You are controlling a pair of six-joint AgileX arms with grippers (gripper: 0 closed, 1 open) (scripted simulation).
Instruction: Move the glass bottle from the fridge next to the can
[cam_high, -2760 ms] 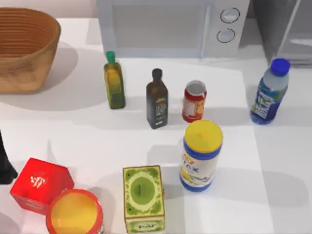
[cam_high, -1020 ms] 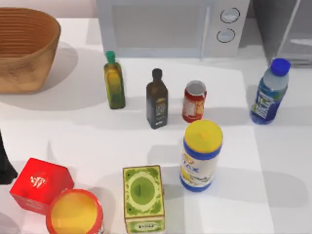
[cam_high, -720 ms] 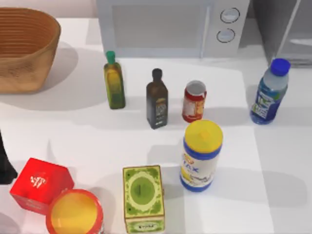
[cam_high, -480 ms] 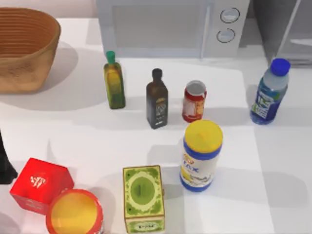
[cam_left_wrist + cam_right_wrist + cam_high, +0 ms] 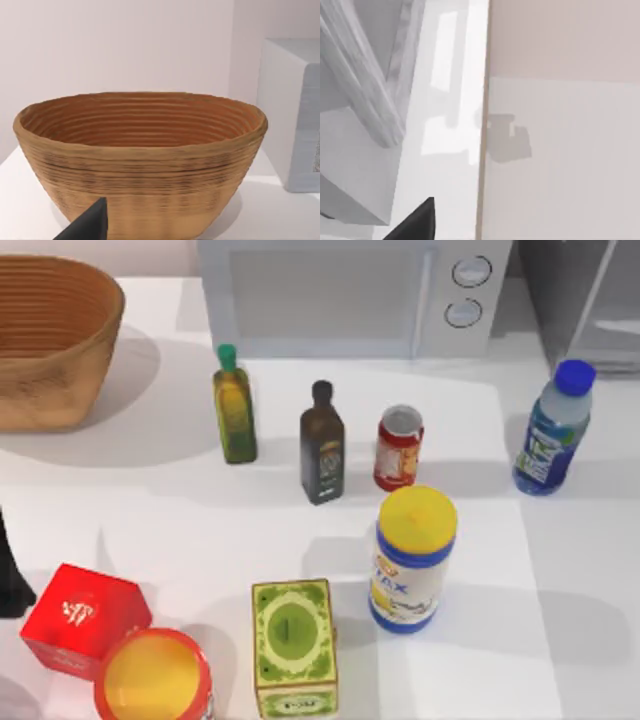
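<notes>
From above, the glass bottle (image 5: 551, 430) stands upright, cap up, on the table's (image 5: 150, 510) right side beside the fridge (image 5: 585, 295), well apart from the small red can (image 5: 398, 448).

The left wrist view shows a ribbed woven basket (image 5: 140, 160).

The right wrist view shows the fridge's pale door frame (image 5: 365, 85). Neither claw's grip can be told.

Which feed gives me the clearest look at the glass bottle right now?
The top view: the glass bottle stands upright on the table's right side, in front of the fridge, cap and label plain. The left wrist view faces a wicker basket; the right wrist view faces pale panels.
</notes>
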